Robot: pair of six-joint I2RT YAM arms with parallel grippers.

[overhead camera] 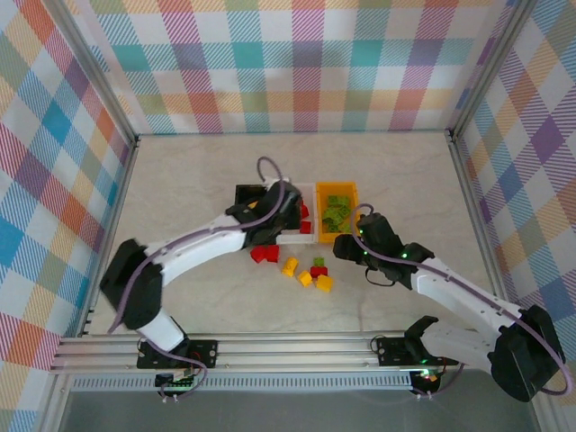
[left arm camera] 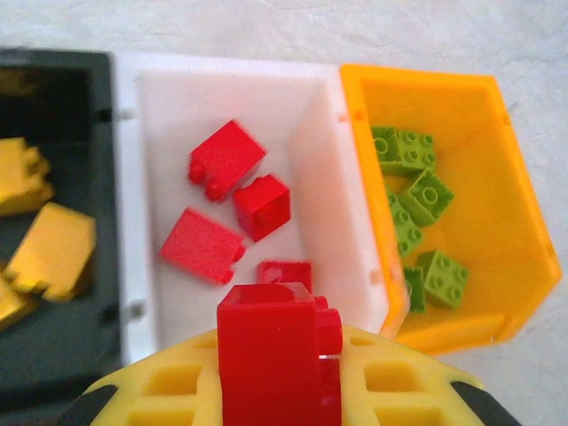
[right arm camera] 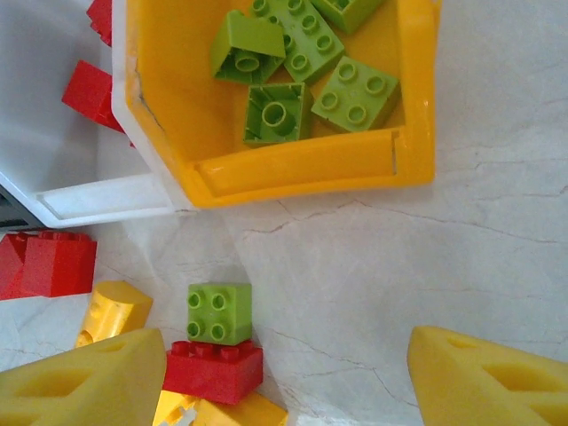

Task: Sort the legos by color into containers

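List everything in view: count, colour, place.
black bin: one, black, row's left.
white bin: one, white, middle.
orange-yellow bin: one, orange-yellow, right.
yellow bricks: three seen, yellow, in black bin.
red bricks: four, red, in white bin.
green bricks: about five, lime green, in orange-yellow bin.
loose bricks: about six, red/yellow/green, on table before bins.
held red brick: one, red, over white bin's near edge.
table: one, pale marbled.
left tool: one, yellow, shut on held red brick.
right tool: one, yellow, open above loose bricks.

Glossy, smooth plastic is gleaming on the rectangular orange-yellow bin (right arm camera: 302, 169), while a small red plastic brick (left arm camera: 271, 355) is showing a matt, faintly grainy face. The milky white plastic bin (left arm camera: 315, 133) is shining softly, and the pale, marble-veined tabletop (right arm camera: 461, 266) is lying smooth.
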